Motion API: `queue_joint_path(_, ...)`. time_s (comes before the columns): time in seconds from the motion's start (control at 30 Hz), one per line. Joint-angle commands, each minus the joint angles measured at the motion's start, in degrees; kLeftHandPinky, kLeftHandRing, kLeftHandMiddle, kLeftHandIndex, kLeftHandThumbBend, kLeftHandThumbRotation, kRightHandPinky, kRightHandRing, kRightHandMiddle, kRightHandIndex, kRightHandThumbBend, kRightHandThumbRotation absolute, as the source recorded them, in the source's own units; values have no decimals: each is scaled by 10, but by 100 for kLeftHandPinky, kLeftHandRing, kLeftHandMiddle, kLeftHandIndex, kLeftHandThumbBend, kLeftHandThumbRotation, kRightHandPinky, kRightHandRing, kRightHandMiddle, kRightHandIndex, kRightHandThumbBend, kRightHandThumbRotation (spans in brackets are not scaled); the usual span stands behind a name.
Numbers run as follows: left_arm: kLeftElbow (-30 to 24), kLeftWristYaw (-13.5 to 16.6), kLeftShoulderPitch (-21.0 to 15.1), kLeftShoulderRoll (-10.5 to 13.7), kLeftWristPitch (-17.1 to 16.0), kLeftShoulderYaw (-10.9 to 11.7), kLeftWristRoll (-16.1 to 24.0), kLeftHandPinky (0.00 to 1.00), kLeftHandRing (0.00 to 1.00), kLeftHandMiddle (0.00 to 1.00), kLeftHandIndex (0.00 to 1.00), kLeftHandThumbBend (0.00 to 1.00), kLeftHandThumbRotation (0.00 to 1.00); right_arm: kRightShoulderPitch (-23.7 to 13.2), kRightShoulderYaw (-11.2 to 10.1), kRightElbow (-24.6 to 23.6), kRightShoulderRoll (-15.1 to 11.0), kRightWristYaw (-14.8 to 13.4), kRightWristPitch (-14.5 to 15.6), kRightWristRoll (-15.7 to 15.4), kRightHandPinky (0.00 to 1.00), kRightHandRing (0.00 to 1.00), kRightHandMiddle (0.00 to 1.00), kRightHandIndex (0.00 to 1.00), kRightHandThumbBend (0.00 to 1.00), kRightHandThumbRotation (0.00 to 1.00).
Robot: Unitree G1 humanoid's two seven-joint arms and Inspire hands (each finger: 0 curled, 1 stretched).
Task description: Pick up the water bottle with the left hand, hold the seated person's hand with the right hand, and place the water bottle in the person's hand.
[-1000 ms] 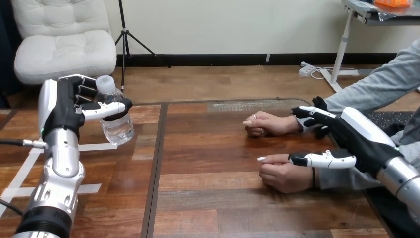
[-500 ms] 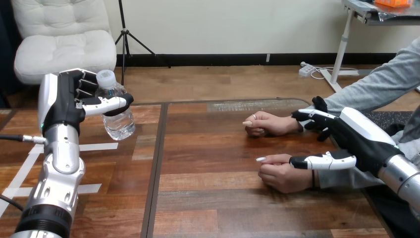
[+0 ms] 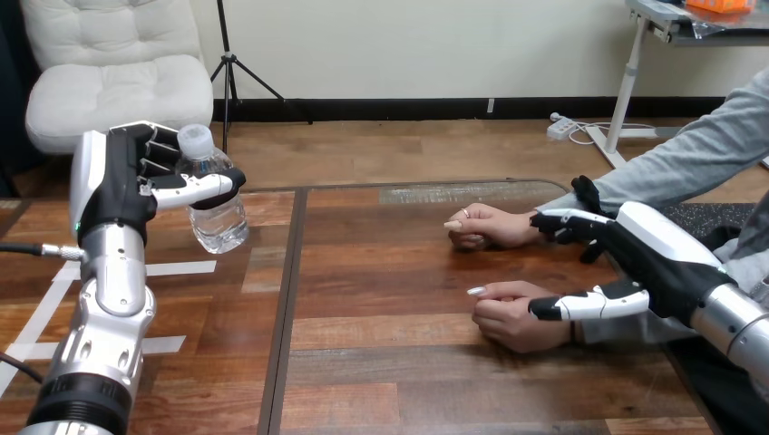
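Observation:
A clear water bottle [image 3: 216,216] with a white cap hangs above the table's left part. My left hand [image 3: 122,186] is shut on it, thumb across its front. At the right the person rests two loosely curled hands on the wood: the far hand [image 3: 490,227] and the near hand [image 3: 517,319]. My right hand [image 3: 657,256] is open between them. Its thumb lies straight along the near hand's wrist, and its fingers reach beside the far hand's wrist. I cannot tell whether they touch.
White tape strips [image 3: 172,268] mark the table's left panel. A dark seam [image 3: 288,308] runs front to back between the panels. A greyish wood plank lies at the far edge, behind the person's hands.
My left hand has raised the bottle a little and drawn it slightly right. My right hand has sunk, its thumb lower along the near hand's wrist. The person's hands stay still.

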Motion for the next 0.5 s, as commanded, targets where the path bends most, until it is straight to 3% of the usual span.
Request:
queue_joint_path(0.0, -43, 2, -25, 19, 0, 10, 3, 35, 41, 46, 47, 75, 0, -55, 8, -2, -34, -4, -1, -9, 69, 82, 85, 86, 100, 66)
queue_joint_path(0.3, -43, 4, -23, 22, -4, 6, 11, 36, 41, 46, 47, 76, 0, -58, 19, -8, -46, 11, 17, -15, 71, 84, 86, 86, 100, 63)
queue_joint_path(0.47, -44, -4, -24, 17, 1, 15, -3, 35, 41, 46, 47, 75, 0, -61, 26, -6, -54, 13, 10, -23, 73, 84, 85, 86, 100, 61)
